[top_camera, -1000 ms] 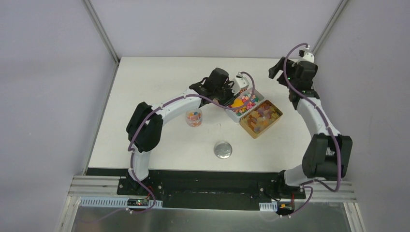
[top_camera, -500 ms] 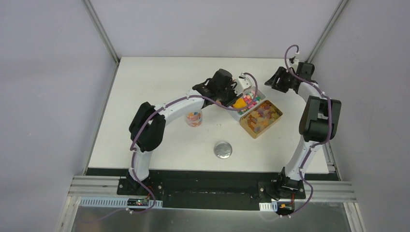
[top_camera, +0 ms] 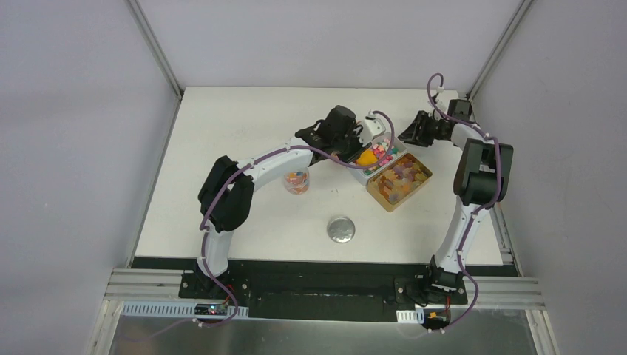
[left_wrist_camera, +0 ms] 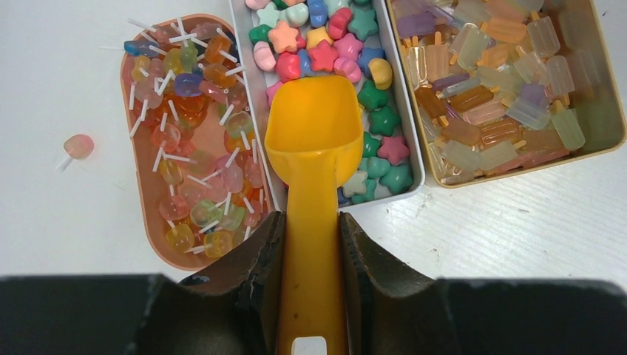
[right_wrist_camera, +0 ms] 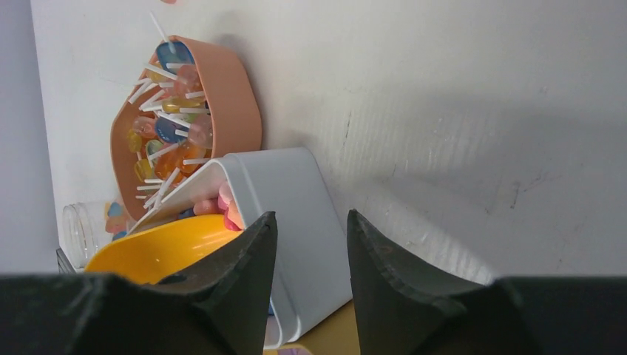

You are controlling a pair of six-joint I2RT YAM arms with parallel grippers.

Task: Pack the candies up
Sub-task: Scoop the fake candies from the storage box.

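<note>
The candies are mixed-colour star and bean pieces [left_wrist_camera: 325,53] in a white tray [left_wrist_camera: 415,111], seen from above too [top_camera: 383,151]. My left gripper [left_wrist_camera: 310,219] is shut on the handle of an orange scoop [left_wrist_camera: 316,133]. The scoop's empty bowl lies on the candies at the tray's near end. From above the left gripper [top_camera: 346,140] is at the tray's left side. My right gripper [right_wrist_camera: 310,222] is open, its jaws level with the white tray's outer end wall [right_wrist_camera: 296,207]. From above it [top_camera: 411,134] is just beyond the tray's far right corner.
A pink tray of lollipops [left_wrist_camera: 188,133] lies left of the white tray and a gold tin of popsicle sweets [left_wrist_camera: 503,74] lies right of it. One loose lollipop [left_wrist_camera: 76,146] lies on the table. A small clear jar [top_camera: 296,180] and a round silver lid [top_camera: 341,230] stand nearer me.
My right arm has swung down and left from high at the back right, bringing its open gripper to the white tray's far end. The left gripper and scoop barely moved.
</note>
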